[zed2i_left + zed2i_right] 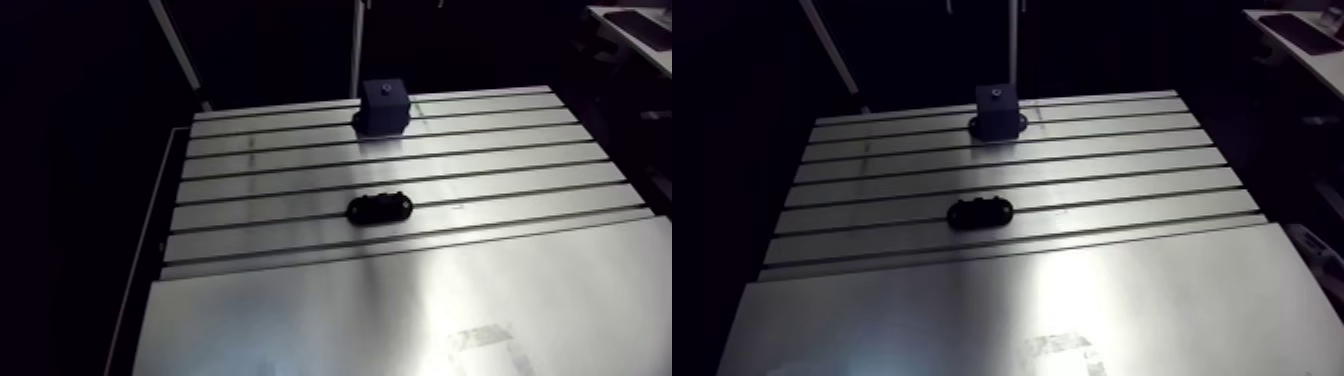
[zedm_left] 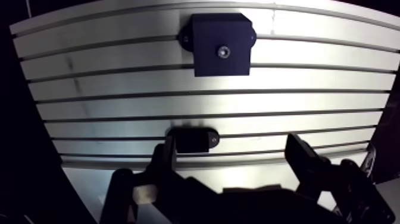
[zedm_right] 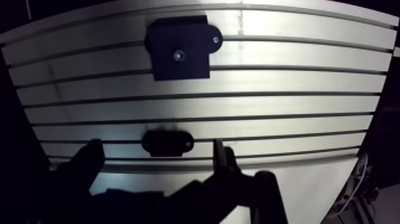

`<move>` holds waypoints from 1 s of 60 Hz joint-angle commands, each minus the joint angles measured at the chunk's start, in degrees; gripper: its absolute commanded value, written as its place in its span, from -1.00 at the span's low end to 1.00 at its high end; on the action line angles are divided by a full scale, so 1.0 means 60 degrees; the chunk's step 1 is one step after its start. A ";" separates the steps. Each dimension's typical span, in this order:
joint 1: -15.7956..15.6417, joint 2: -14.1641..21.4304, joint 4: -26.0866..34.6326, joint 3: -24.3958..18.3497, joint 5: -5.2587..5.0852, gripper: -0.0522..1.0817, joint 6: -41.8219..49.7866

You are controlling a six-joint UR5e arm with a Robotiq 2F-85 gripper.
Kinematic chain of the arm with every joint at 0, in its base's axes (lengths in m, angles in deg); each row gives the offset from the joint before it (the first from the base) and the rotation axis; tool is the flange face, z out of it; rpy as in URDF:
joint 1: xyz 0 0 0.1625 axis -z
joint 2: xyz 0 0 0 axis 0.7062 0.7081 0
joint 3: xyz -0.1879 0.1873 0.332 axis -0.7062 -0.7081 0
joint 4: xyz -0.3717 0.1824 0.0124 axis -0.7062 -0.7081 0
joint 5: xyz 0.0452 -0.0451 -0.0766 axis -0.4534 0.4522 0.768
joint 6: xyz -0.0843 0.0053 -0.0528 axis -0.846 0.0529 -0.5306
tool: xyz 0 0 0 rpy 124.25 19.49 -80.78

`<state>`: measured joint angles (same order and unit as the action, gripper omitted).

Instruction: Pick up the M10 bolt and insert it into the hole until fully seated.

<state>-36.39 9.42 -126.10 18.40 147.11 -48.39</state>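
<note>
A dark square block [image 1: 385,105] stands at the far side of the slotted table [image 1: 280,165], with a small bright bolt head in the middle of its top. A low black oval holder [image 1: 379,207] lies mid-table. I cannot make out a bolt on it. In the wrist view my gripper [image 2: 235,158] hangs above the table, open, with nothing between its fingers. The oval holder [image 2: 193,139] sits just ahead of the fingers, closer to one fingertip [image 2: 169,152]. The block lies well beyond the holder. The arm views do not show the gripper.
The near part of the table is a smooth metal plate [image 1: 400,310]. Long slots run across the far part, under both black pieces. The table's side edge [image 1: 150,250] drops off into darkness.
</note>
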 commanded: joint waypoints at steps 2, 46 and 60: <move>-0.0219 0.2058 0.0583 0.0994 -0.0010 -0.89 -0.0200; -0.0324 0.3408 -0.0404 0.2838 0.0003 -0.89 -0.0198; -0.0322 0.3563 -0.0860 0.3185 -0.0010 -0.89 -0.0196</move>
<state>-38.20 29.01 -128.45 34.45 147.07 -49.52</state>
